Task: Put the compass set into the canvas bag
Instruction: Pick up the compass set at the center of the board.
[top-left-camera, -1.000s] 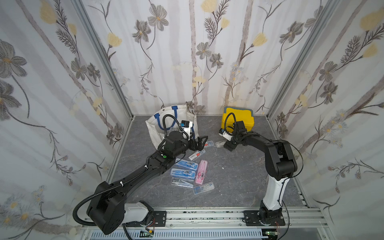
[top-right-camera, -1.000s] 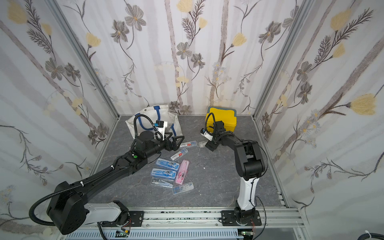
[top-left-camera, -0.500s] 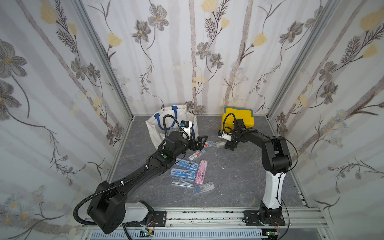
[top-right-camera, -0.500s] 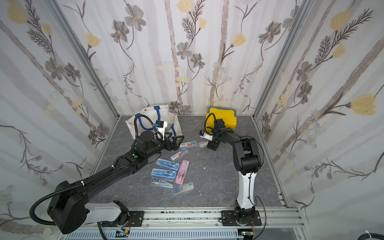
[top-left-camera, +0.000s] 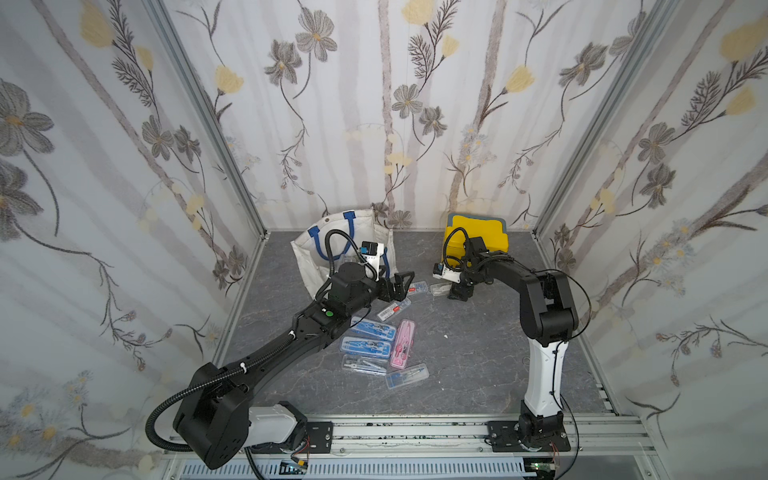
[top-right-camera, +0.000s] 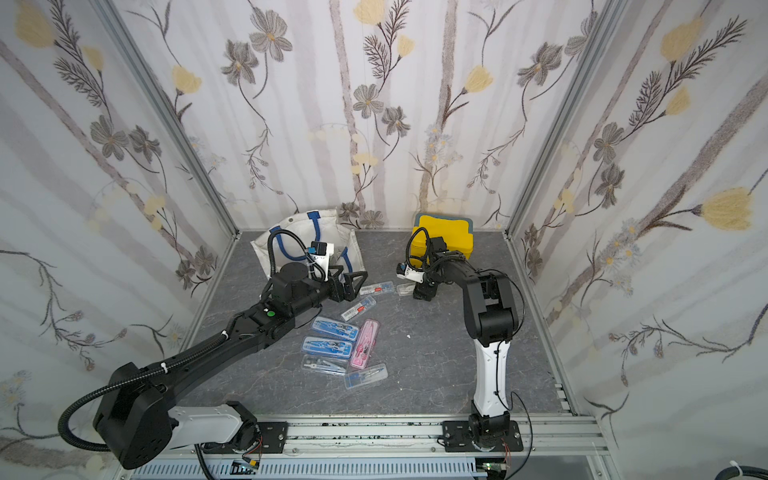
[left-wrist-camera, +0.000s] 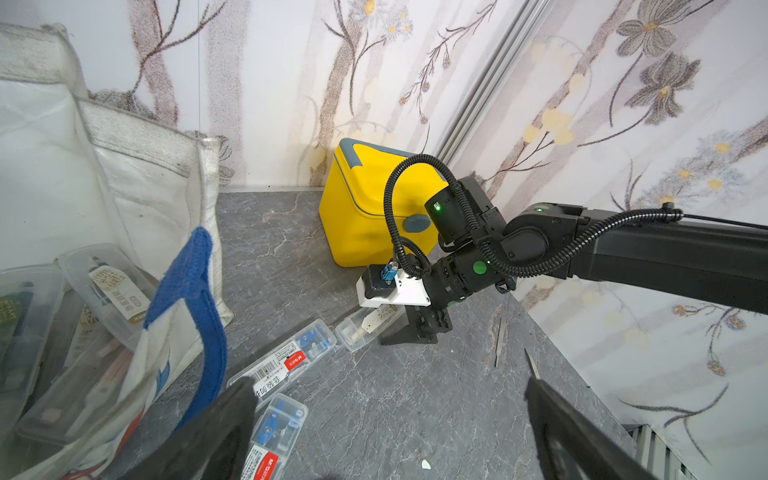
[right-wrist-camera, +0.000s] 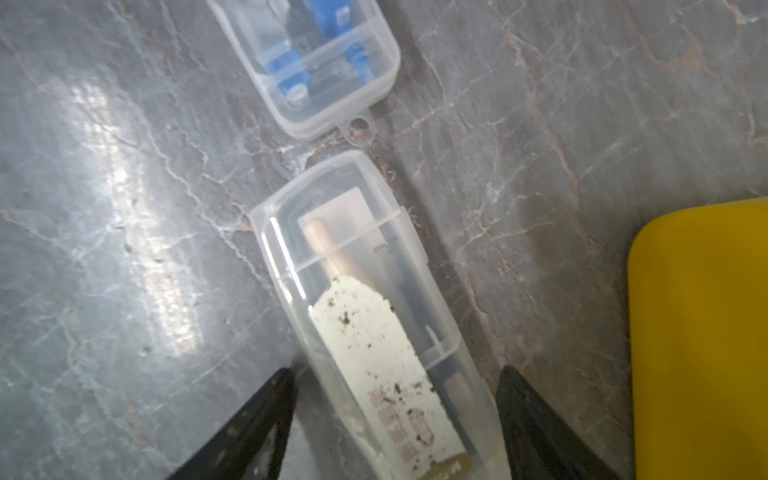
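A grey marbled table (top-left-camera: 465, 353) is seen from above, walled by floral panels. Nearest, left of centre, several flat compass cases (top-left-camera: 365, 345) lie in a loose cluster (blue, pink and clear ones). Beyond them, the left gripper (top-left-camera: 401, 284) hangs just right of the bag, its fingers spread wide and holding nothing. To its right, the right gripper (top-left-camera: 457, 295) points down at the table. Its fingers are spread on either side of a clear compass case (right-wrist-camera: 365, 291) with a torn white label, which lies flat on the table. A sliver of table shows between each finger and the case, so nothing is pinched. At the far left the canvas bag (top-left-camera: 307, 257) stands with its mouth open. The left wrist view shows clear cases already inside it. At the far right stands a yellow box (top-left-camera: 478, 228), its lid closed.
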